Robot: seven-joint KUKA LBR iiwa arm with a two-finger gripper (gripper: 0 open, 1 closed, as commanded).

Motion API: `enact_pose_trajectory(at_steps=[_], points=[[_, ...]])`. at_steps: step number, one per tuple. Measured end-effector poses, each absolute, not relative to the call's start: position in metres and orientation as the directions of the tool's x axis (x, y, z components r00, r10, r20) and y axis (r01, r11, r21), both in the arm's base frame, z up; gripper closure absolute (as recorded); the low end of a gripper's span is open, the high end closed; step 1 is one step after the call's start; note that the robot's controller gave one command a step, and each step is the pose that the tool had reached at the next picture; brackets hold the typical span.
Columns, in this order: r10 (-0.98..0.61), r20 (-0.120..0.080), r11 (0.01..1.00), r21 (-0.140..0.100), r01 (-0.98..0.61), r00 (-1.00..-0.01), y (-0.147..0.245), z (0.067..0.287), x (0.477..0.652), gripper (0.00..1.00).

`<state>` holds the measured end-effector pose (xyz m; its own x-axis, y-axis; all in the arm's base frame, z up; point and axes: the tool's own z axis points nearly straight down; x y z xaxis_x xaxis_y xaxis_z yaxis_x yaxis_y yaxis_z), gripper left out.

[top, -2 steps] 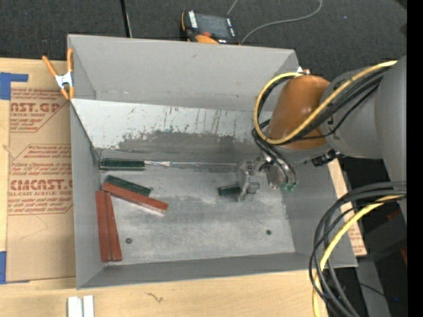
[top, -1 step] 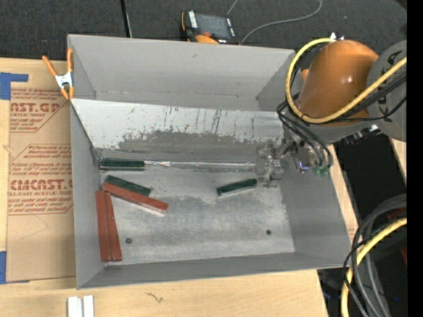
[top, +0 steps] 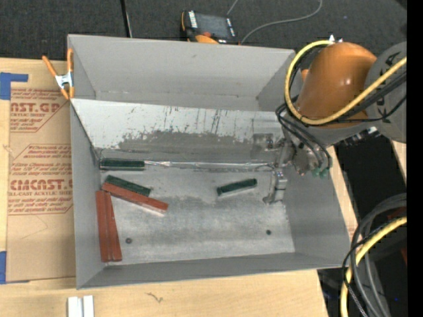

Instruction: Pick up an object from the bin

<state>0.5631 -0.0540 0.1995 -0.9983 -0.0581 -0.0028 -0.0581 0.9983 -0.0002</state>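
Since nothing shows held in the gripper (top: 276,190), the step in hand looks to be the approach before any grasp; the pick itself is not yet done. The gripper hangs low at the right end of the bin (top: 198,264), close to the right wall, with the orange-covered wrist (top: 334,78) above it. Whether it is wide or narrow I cannot tell, as it blends with the grey floor behind it. The nearest thing is a small dark green bar (top: 236,187), which lies flat on the floor just left of the gripper and is tilted a little, so that its right end sits higher in the view. It is beside the gripper, not under it, and bare floor shows between the two. The other things lie well apart at the left end: a long green bar (top: 121,164) at the foot of the back wall, a second green bar (top: 129,185) touching a red-brown strip (top: 137,200), and a red-brown block (top: 108,226) along the left wall. By my judgement the next move calls for a short shift leftward to bring the gripper over the small dark green bar, then a turn of the wrist so that it closes across the bar's narrow width – not along its length – and then a careful descent, since so thin a piece must be taken close to the floor.
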Motion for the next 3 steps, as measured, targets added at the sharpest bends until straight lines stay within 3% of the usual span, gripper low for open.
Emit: enact_pose_trajectory(at_steps=[1,2,3], points=[[-0.246,0.004,0.969,0.003,-0.246,-0.969,0.000,0.069,0.579,0.00],[-0.513,0.000,0.858,0.000,-0.513,-0.858,-0.045,0.069,0.560,0.00],[-0.551,-0.004,0.834,-0.005,-0.551,-0.834,-0.101,0.070,0.595,0.00]])
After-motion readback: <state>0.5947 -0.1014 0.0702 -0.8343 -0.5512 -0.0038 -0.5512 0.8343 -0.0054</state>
